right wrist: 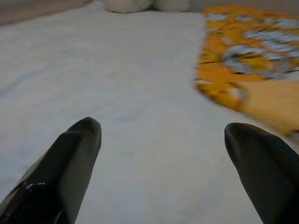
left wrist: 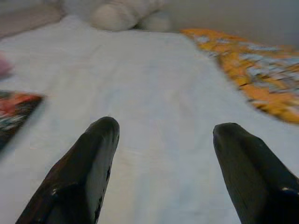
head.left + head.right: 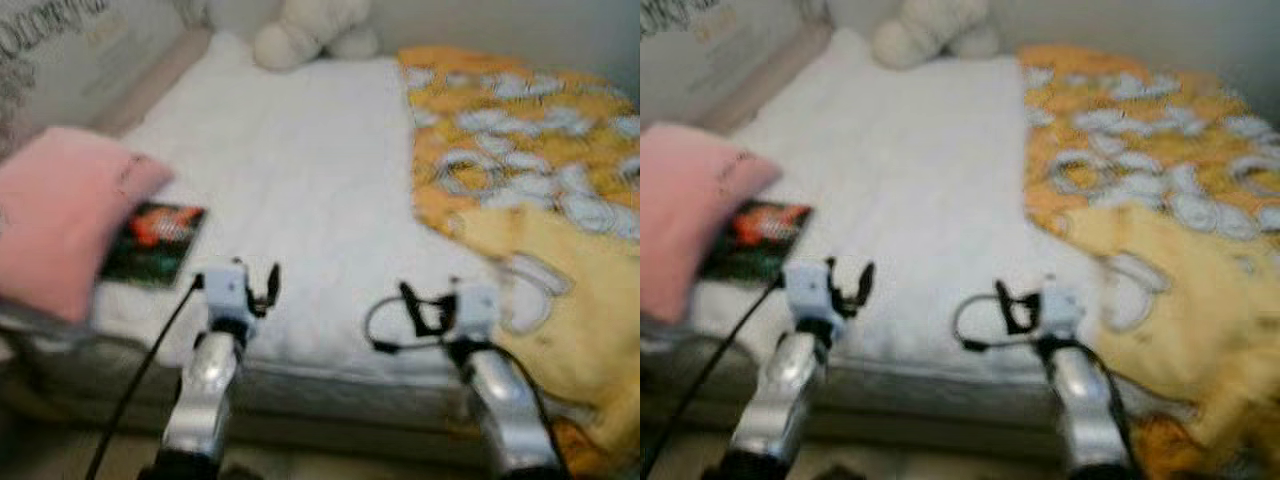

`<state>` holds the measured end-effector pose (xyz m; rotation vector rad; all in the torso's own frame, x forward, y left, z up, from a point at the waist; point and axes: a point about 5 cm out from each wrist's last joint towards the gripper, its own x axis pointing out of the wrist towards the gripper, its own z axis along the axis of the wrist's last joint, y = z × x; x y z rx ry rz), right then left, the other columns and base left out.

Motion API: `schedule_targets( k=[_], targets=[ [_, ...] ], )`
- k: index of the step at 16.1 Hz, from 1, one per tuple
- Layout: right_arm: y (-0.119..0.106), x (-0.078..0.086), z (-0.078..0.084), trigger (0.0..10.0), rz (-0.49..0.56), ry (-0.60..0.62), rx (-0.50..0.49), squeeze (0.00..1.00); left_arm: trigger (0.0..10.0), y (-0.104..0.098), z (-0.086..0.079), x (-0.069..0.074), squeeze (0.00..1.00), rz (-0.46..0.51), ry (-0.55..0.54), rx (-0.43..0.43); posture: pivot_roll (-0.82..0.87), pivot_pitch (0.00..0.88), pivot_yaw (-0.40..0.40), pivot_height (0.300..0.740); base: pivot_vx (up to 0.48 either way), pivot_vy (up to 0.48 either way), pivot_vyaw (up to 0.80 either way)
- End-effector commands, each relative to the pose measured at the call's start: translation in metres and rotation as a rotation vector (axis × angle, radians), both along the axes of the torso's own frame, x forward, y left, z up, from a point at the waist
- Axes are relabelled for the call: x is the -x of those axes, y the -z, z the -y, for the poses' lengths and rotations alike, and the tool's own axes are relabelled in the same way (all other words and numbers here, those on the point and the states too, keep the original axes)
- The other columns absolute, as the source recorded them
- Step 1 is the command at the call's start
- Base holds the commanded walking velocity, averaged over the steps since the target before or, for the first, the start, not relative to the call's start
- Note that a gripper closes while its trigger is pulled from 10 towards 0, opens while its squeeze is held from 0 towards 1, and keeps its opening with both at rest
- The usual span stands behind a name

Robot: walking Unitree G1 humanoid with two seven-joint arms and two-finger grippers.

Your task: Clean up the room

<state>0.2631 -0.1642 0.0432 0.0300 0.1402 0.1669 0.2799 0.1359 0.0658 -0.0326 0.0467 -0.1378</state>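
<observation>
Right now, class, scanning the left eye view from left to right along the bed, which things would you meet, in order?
Pink pillow → dark book → left gripper → right gripper → yellow blanket.

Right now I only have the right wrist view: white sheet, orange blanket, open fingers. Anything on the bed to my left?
Observer: Yes, a dark book lies flat near the bed's left edge.
Operator: Anything on top of it?
Observer: A pink pillow overlaps its left side.
Operator: Where is my left gripper?
Observer: The left gripper is open over the sheet's front edge, right of the book; the right gripper is level with it.
</observation>
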Motion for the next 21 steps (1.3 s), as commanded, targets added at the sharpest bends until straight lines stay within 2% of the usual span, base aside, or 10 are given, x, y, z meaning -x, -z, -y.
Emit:
schedule_targets(
  k=[1, 3, 5, 7, 8, 12, 17, 18, 19, 21],
  targets=[
    [-0.001, -0.002, -0.01, 10.0, 0.003, -0.037, -0.022, 0.0, 10.0, -0.005, -0.004, -0.004, 0.0, 0.03, 0.012, -0.025, 0.06, 0.0, -0.035, 0.74, 0.0, -0.48, 0.0],
    [-0.001, -0.003, -0.014, 10.0, -0.001, -0.06, -0.012, 0.0, 10.0, -0.007, -0.003, -0.006, 0.0, 0.045, 0.039, -0.053, 0.06, 0.0, -0.035, 0.74, 0.0, -0.48, 0.0],
    [0.001, -0.005, -0.015, 10.0, -0.01, -0.069, -0.003, 0.0, 10.0, -0.005, -0.003, -0.01, 0.0, 0.027, 0.053, -0.071, 0.06, 0.0, -0.034, 0.74, 0.0, -0.471, -0.79],
    [0.005, -0.004, -0.011, 10.0, -0.021, -0.051, -0.004, 0.0, 10.0, 0.01, -0.007, -0.019, 0.0, -0.072, 0.046, -0.115, 0.06, 0.0, -0.031, 0.74, 0.0, 0.0, -0.77],
    [0.006, -0.003, -0.01, 10.0, -0.021, -0.049, -0.002, 0.0, 10.0, 0.013, -0.01, -0.021, 0.0, -0.086, 0.04, -0.131, 0.06, 0.0, -0.03, 0.74, 0.0, 0.0, -0.77],
    [0.011, 0.008, -0.008, 10.0, -0.035, -0.052, -0.001, 0.0, 10.0, 0.015, -0.011, -0.019, 0.0, -0.064, -0.003, -0.15, 0.04, 0.0, -0.032, 0.74, 0.0, 0.0, -0.77],
    [-0.001, 0.003, -0.014, 10.0, 0.029, -0.058, -0.005, 0.0, 10.0, 0.021, -0.011, -0.02, 0.0, -0.072, -0.041, -0.143, 0.03, 0.0, -0.048, 0.74, 0.0, 0.0, 0.0],
    [-0.004, 0.002, -0.013, 10.0, 0.051, -0.059, -0.003, 1.0, 10.0, 0.018, -0.012, -0.021, 1.0, -0.057, -0.058, -0.132, 0.03, 0.0, -0.049, 0.74, 0.0, 0.0, 0.0],
    [-0.004, 0.003, -0.01, 10.0, 0.055, -0.038, -0.038, 1.0, 10.0, 0.013, -0.014, -0.023, 1.0, -0.043, -0.074, -0.07, 0.04, 0.0, -0.048, 0.74, 0.0, 0.0, 0.0],
    [-0.002, 0.004, -0.007, 10.0, 0.039, -0.032, -0.058, 1.0, 10.0, 0.007, -0.015, -0.024, 1.0, -0.016, -0.075, -0.068, 0.04, 0.0, -0.048, 0.74, 0.0, 0.0, 0.0]
  ],
)
